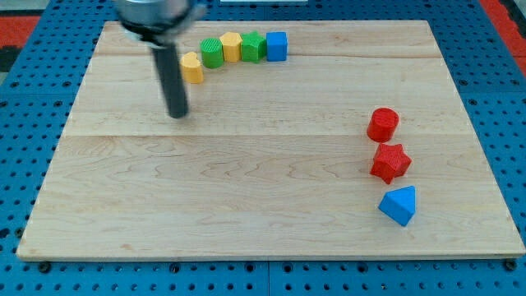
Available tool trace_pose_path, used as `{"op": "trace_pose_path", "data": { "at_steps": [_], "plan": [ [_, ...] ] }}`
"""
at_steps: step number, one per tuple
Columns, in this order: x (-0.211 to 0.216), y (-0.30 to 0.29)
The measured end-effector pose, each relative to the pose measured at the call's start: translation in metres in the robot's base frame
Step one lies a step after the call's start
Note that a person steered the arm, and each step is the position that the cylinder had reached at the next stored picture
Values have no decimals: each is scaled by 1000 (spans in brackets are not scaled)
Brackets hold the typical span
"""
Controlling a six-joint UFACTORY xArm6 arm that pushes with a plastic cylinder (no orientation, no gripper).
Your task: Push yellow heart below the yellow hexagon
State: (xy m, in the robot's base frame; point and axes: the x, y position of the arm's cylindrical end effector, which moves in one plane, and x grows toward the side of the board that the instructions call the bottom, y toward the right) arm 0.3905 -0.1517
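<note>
The yellow heart (191, 67) lies near the view's top, at the left end of a curved row of blocks. To its right come a green cylinder (212, 52), the yellow hexagon (231, 46), a green block (252, 47) and a blue cube (277, 45). The heart sits lower left of the hexagon, with the green cylinder between them. My tip (177, 114) moves over the board just below and slightly left of the heart, apart from it.
A red cylinder (382, 124), a red star-shaped block (389, 162) and a blue triangular block (399, 205) stand in a column at the view's right. The wooden board (263, 238) lies on a blue pegboard.
</note>
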Motion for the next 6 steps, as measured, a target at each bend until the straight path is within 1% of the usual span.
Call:
{"op": "trace_pose_path", "data": {
  "at_steps": [1,2,3,4,5,6],
  "plan": [
    [-45,-69],
    [-70,-49],
    [-79,-8],
    [-83,16],
    [-83,80],
    [-86,71]
  ]
}}
